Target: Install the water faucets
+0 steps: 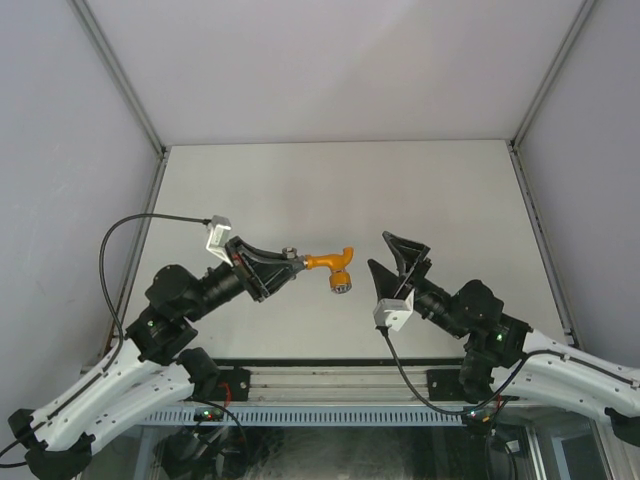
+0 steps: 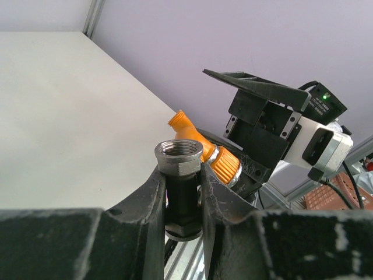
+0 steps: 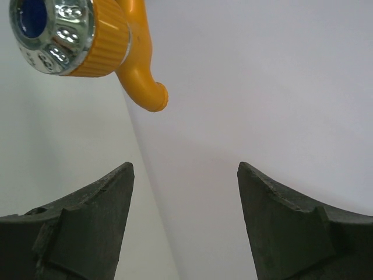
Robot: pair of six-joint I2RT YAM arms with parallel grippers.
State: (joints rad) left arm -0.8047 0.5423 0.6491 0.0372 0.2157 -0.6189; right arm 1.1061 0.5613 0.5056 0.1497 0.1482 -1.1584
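Arms reach inward over the pale bench [image 1: 330, 190], elbows low. The left gripper [image 1: 287, 263] points toward 3 o'clock, its black fingers clamped on the grey metal fitting [image 2: 179, 158], which has a threaded ring and a dark body. The glossy orange tap [image 1: 333, 262] juts from it near bench centre, with a ribbed collar and a chrome cap [image 3: 49, 26]. The right gripper [image 1: 381, 250], at the tap's 3 o'clock, holds its fingers wide and grips nothing.

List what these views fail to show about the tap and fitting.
Top view: the joint between orange tap and grey fitting is too small to judge.
Left wrist: the fitting hides the joint.
Right wrist: the top edge cuts off the tap beyond the open right gripper.
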